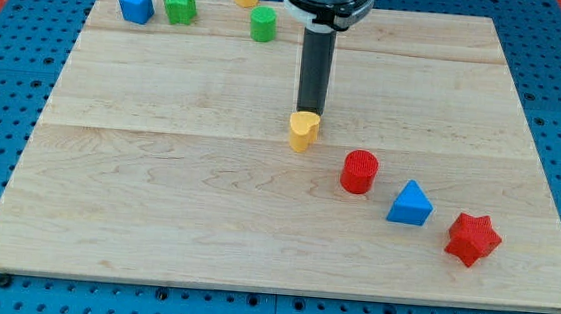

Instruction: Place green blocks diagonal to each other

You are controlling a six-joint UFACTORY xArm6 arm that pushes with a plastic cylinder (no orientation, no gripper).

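A: Resting against the yellow heart block (304,131), my tip (311,112) is a bare rod, nothing to spread or pinch.

B: Green star block (180,6) and green cylinder (263,23) lie apart near the board's (157,197) top left.

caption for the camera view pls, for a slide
My tip sits just above the yellow heart block mid-board, far from the green star and green cylinder near the top.
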